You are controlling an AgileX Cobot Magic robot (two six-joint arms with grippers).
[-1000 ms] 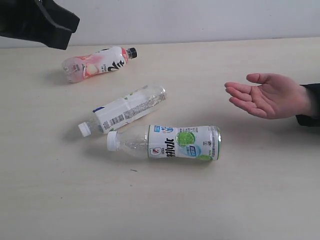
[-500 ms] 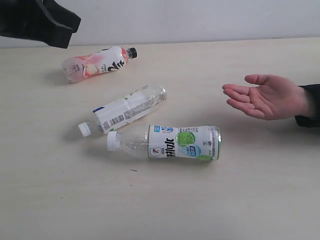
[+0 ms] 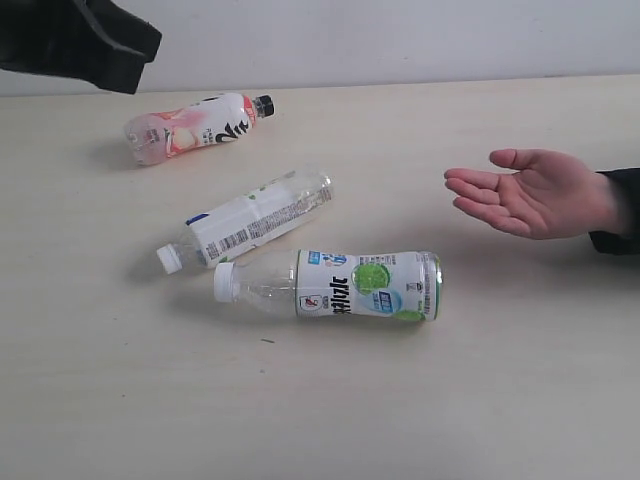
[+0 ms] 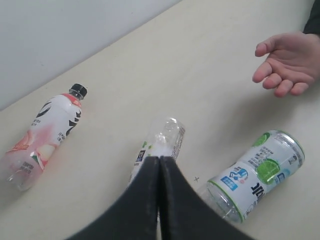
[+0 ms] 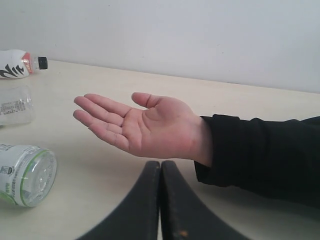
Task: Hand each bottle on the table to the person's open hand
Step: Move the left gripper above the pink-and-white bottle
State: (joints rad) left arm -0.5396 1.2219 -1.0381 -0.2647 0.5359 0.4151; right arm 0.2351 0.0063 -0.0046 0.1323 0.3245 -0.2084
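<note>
Pink bottle (image 3: 195,125), barcode bottle (image 3: 250,220), lime bottle (image 3: 350,285) lie on the bench (image 3: 500,380); left gripper (image 4: 159,160), right gripper (image 5: 160,163) both pinched together, empty.

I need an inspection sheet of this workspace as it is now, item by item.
Surface: pale table, smooth.
Job's things: three bottles in view, all lying on their sides: pink-label bottle, barcode-label bottle, lime-label bottle. The person's hand is open, palm up and empty.
Clutter: one tiny dark speck near the lime-label bottle.
Grippers: left gripper shut, holding nothing; right gripper shut, holding nothing.
Cables: nothing seen.
Surroundings: plain white wall behind the table.
</note>
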